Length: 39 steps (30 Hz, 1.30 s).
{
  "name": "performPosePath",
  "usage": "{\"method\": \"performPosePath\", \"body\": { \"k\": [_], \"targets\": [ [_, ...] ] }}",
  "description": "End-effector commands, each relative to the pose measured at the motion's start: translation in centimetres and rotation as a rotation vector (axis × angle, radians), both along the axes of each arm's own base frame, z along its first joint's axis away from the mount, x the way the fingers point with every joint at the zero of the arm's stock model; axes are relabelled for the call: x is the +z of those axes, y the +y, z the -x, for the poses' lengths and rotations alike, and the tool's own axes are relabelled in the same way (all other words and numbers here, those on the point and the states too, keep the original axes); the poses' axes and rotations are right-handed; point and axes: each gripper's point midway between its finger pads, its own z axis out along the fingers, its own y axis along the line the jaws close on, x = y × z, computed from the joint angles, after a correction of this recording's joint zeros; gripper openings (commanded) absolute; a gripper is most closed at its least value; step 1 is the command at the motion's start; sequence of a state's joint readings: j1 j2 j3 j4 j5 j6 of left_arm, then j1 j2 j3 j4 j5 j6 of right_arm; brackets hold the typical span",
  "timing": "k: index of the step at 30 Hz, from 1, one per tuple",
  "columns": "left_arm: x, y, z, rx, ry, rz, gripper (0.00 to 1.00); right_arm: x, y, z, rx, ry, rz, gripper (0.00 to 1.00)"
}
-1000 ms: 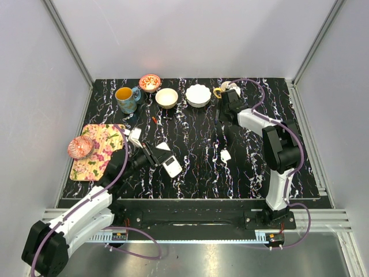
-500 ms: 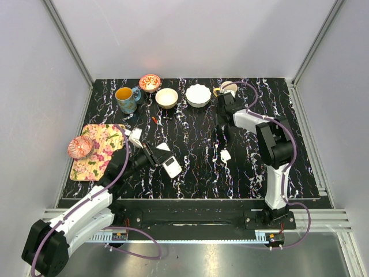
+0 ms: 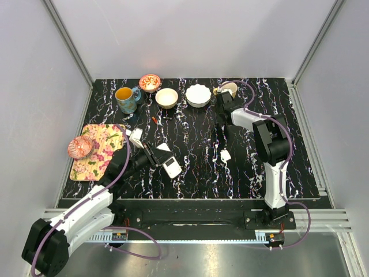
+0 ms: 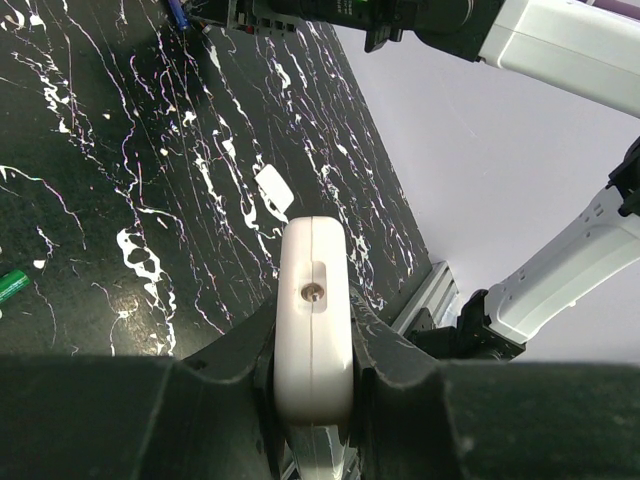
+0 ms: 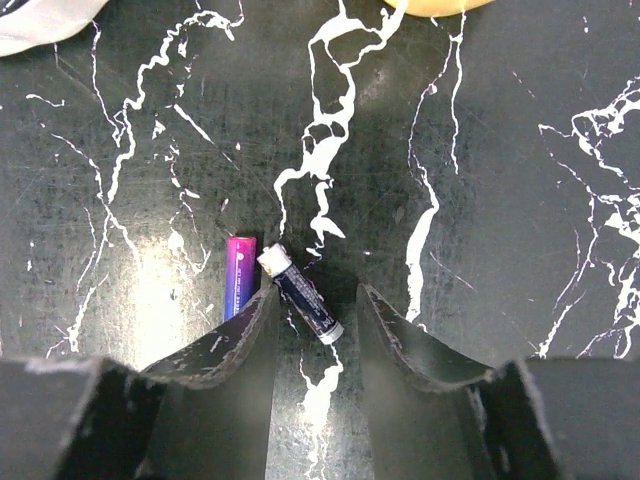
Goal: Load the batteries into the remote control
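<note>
Left gripper is seen clamped on the remote control, which is held edge-on at the lower middle of the left wrist view and left of centre in the top view. The right gripper is spread apart low over the black marbled table. A dark battery lies between its fingers, and a purple battery lies just outside the left-hand one.

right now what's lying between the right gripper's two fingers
A dark battery lies slanted on the table between the open fingers of the right gripper, in the right wrist view; a purple battery sits just outside them.
</note>
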State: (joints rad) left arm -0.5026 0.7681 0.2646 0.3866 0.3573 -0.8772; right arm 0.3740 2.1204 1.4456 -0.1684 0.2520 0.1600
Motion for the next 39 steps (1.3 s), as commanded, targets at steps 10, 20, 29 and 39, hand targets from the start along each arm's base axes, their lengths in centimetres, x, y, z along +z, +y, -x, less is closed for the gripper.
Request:
{"method": "performPosePath", "body": {
  "k": [10,20,29,39],
  "targets": [
    [3.2,-0.2,-0.8,0.011,-0.089,0.033,0.00,-0.5,0.6,-0.5,0.018,0.001,0.007,0.28],
    [3.4,-0.1,-0.3,0.007,-0.089,0.057,0.00,-1.5,-0.8,2.1,-0.054,0.050,0.006,0.00],
    [5.2,-0.2,-0.1,-0.002,-0.122,0.081,0.00,8.6,0.3,6.0,-0.002,-0.083,-0.084,0.00],
    [5.7,0.7,1.0,0.015,-0.151,0.133,0.00,9.1,9.6,17.0,0.656,-0.068,0.032,0.00]
  ]
}}
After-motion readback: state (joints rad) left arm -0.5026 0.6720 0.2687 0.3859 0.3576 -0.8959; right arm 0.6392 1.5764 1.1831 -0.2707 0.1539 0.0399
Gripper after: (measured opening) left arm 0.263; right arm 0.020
